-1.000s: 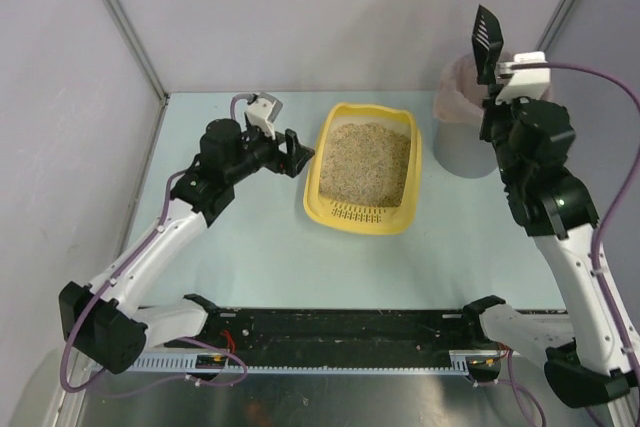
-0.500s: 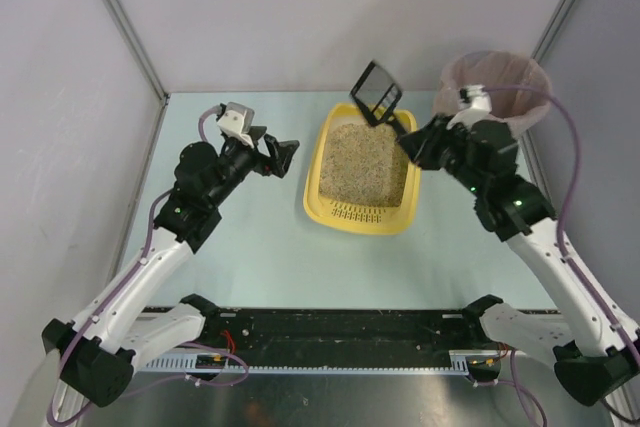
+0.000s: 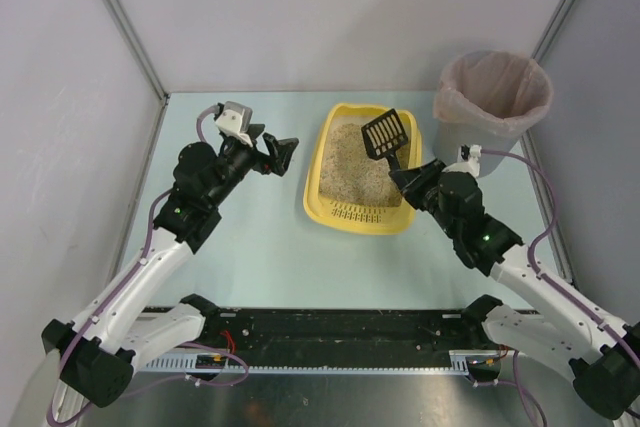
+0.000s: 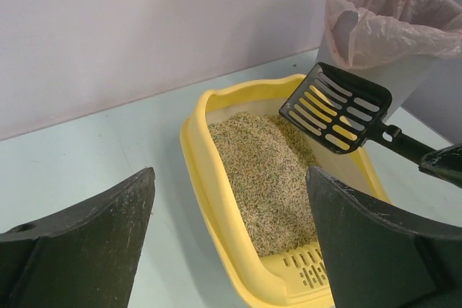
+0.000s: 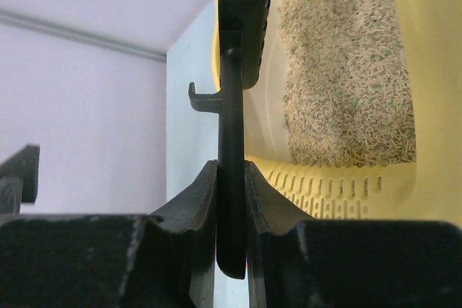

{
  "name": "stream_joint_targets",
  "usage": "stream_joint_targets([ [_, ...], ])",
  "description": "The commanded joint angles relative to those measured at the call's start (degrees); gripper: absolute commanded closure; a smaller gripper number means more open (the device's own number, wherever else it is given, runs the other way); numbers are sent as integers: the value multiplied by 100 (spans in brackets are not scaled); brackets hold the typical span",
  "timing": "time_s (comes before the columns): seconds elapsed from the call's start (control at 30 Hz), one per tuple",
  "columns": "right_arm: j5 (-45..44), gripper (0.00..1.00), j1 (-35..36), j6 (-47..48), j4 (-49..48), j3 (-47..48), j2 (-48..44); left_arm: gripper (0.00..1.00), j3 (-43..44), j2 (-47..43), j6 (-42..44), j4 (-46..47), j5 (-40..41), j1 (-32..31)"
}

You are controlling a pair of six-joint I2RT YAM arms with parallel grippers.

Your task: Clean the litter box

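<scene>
the litter box (image 3: 362,215) sits at the middle of the desk (image 3: 260,237), its long axis running roughly from 12 to 6 o'clock in the top view, slotted rim at the 6 o'clock end and beige litter filling the rest. the right tool (image 3: 408,177) is clamped tight on the handle of the black scoop (image 3: 385,134); the wrist view shows both fingers pressed flat against the handle. that handle runs from the tool up toward 11 o'clock, so the slotted head hangs over the box's 1 o'clock corner, well above the litter and carrying nothing. from the scoop head the bulk of the litter lies toward 7 o'clock, along the box's length, so a pass would likely call for dipping the head and drawing it down that axis. the right arm is plainly the nearer one for this. the left tool (image 3: 287,154) stands wide apart and empty at the box's 9 o'clock side, high above the level of its left wall, not yet placed to steady it. the lined bin (image 3: 450,135) waits at the box's 2 o'clock, just beside it.
</scene>
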State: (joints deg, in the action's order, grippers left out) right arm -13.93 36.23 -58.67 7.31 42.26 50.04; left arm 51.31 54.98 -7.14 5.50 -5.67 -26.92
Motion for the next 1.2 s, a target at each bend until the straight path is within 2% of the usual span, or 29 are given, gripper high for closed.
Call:
stream_joint_targets([
  [0.0, -953, 100, 95, -961, -924, -104, 84, 10, -33, -119, -77, 259, 40, 29],
  [0.33, -1972, 100, 693, -1401, -1328, -192, 1077, 9, -33, -216, 2, 268, 58, 29],
  [0.6, -1859, 100, 701, -1463, -2268, -192, 2140, 9, -51, -216, 2, 276, 49, 29],
  [0.77, -2192, 100, 701, -1314, -2567, -192, 2624, 8, -60, -172, -7, 294, 14, 29],
  [1.0, -2342, 100, 684, -1260, -2375, -139, 3107, 8, -60, -163, 28, 294, -4, 29],
  [1.17, -1982, 100, 526, -1313, -2550, -130, 3415, 7, -60, -163, 28, 294, -4, 29],
])
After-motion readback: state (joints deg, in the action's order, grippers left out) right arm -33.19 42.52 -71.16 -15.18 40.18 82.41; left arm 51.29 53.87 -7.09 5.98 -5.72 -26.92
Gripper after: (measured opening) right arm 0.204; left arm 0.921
